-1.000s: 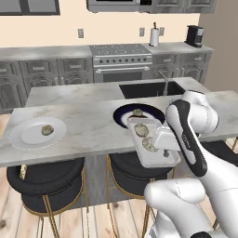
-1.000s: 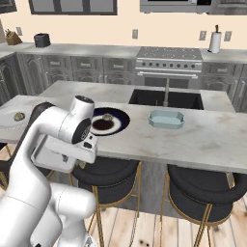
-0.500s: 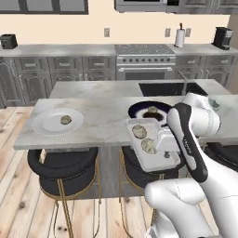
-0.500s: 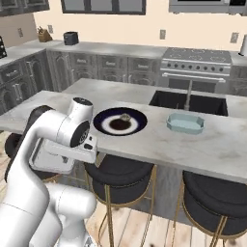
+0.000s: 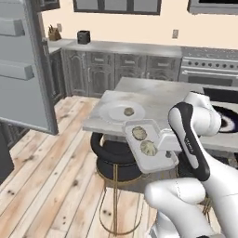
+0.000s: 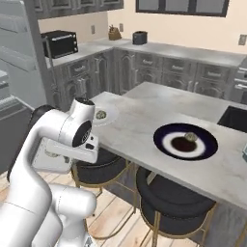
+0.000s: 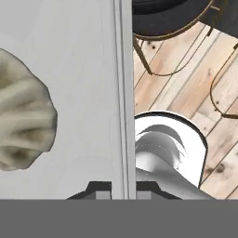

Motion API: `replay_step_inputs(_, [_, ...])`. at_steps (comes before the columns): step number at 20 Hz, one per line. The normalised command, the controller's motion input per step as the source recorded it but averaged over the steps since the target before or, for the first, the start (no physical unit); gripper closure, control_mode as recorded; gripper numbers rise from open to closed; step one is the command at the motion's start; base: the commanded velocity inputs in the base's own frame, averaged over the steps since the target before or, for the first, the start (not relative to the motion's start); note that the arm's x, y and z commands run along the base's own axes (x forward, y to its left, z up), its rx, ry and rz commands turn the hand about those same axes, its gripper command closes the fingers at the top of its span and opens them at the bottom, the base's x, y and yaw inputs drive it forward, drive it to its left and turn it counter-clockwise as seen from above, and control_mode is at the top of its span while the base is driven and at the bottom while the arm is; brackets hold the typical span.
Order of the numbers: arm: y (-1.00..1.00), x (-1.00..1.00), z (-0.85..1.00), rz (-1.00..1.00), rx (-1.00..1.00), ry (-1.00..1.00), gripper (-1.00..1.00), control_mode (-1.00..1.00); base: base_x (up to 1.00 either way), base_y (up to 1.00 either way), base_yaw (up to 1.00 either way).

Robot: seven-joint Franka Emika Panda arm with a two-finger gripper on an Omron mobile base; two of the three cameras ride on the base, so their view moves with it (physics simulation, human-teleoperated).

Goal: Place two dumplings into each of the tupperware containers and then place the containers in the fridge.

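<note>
The two-finger gripper [image 5: 163, 139] is clamped on one rim of the shallow translucent whitish tub [image 5: 148, 147], carried off the counter with two tan speckled dumplings [image 5: 143, 141] inside; held by one edge, it may tilt and spill them on the way to the tall grey fridge [image 5: 23, 65].

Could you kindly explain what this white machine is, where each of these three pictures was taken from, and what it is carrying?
It is a white robot arm on a driving base in a simulated kitchen. Two pictures come from cameras on the base, behind the arm to its left and right; the third looks along its hand. The end effector is shut on the rim of a whitish tupperware container holding two dumplings, carried above the wooden floor. On the island counter sit a white plate and a dark-blue plate, each with one dumpling. The fridge door stands open on the left.
</note>
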Motion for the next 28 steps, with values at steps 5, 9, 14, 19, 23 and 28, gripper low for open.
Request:
replay_step_inputs(5, [0.00, 0.00, 0.00, 0.00, 0.00, 0.00, 1.00, 1.00, 0.64, 0.85, 0.41])
replay_step_inputs(9, [0.00, 0.00, 0.00, 0.00, 0.00, 0.00, 1.00, 1.00, 0.78, 0.63, 0.35])
replay_step_inputs(14, [0.00, 0.00, 0.00, 0.00, 0.00, 0.00, 1.00, 1.00, 0.83, 0.35, 0.25])
replay_step_inputs(19, [0.00, 0.00, 0.00, 0.00, 0.00, 0.00, 1.00, 1.00, 0.65, 0.14, 0.29])
replay_step_inputs(23, [0.00, 0.00, 0.00, 0.00, 0.00, 0.00, 1.00, 1.00, 0.53, 0.16, 0.47])
replay_step_inputs(28, [0.00, 0.00, 0.00, 0.00, 0.00, 0.00, 1.00, 1.00, 0.75, 0.05, 0.52])
